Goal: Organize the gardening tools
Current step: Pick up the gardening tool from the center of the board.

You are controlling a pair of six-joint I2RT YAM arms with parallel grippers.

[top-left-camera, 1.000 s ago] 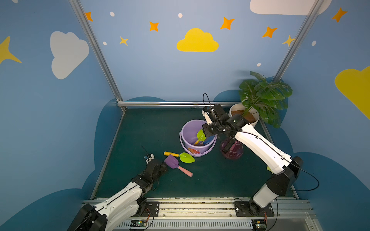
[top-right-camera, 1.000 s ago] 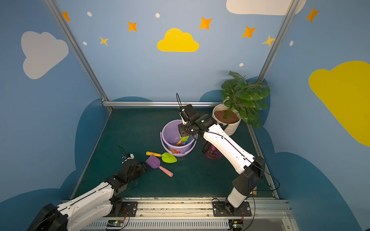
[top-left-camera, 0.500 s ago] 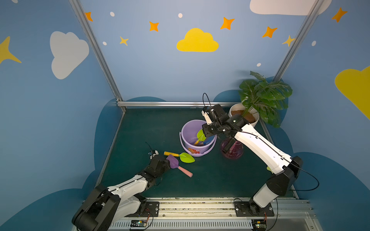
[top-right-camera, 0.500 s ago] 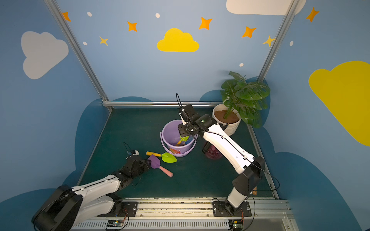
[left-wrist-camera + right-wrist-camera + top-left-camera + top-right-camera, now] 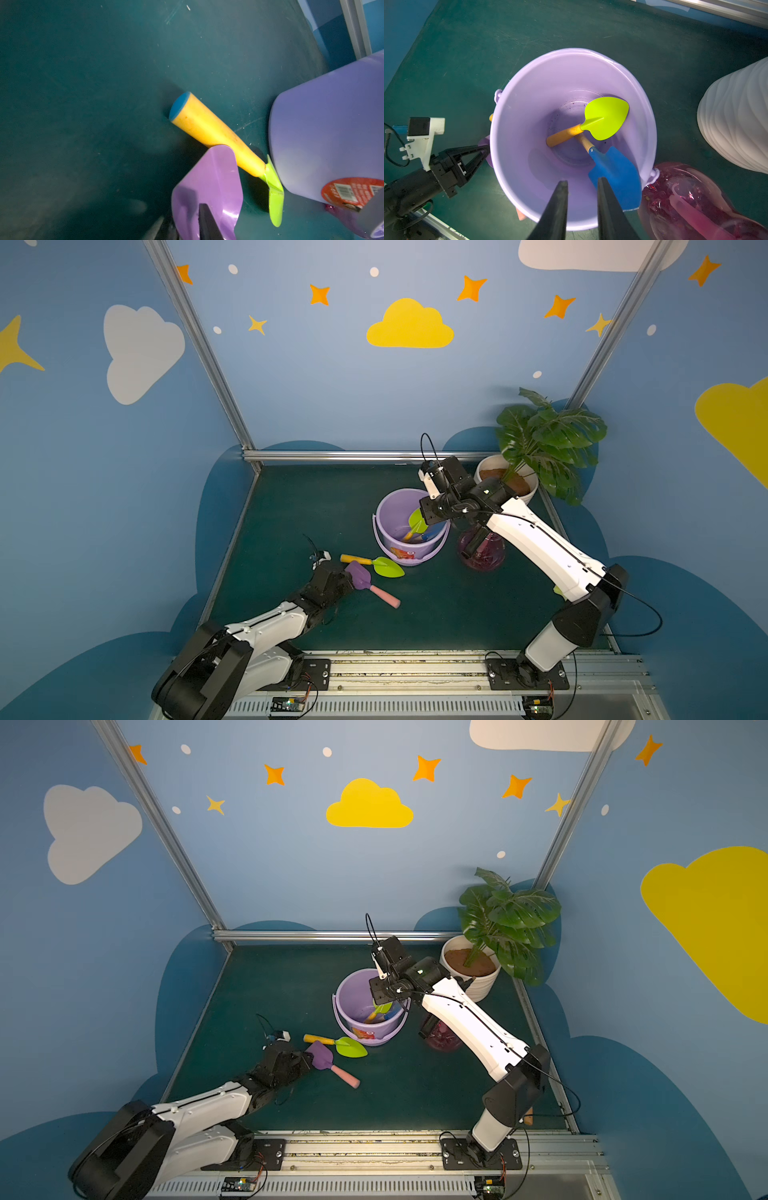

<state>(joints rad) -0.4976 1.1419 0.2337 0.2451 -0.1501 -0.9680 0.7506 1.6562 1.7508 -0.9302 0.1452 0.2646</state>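
A purple trowel [image 5: 358, 574] [image 5: 321, 1056] with a pink handle lies on the green floor at front left. My left gripper [image 5: 347, 572] [image 5: 180, 214] is shut on its blade [image 5: 209, 187], one finger on each face. Beside it lies a lime-green trowel [image 5: 388, 567] [image 5: 212, 128] with a yellow handle, touching the lilac bucket [image 5: 380, 510] [image 5: 508, 87]. Inside the bucket are another lime-green trowel [image 5: 606, 118] and a blue trowel [image 5: 614, 170]. My right gripper [image 5: 582, 182] hovers over the bucket, open, with nothing between its fingers. The pink spray bottle [image 5: 482, 549] [image 5: 695, 203] stands right of the bucket, partly under my right arm.
A white ribbed plant pot [image 5: 478, 986] [image 5: 737, 120] with a leafy plant stands at the back right corner. Blue walls and metal rails close in the floor on three sides. The arms' base rail runs along the front edge.
My left arm reached forward to the purple trowel and its jaws closed on the blade. The right gripper stayed over the bucket and narrowed a little.
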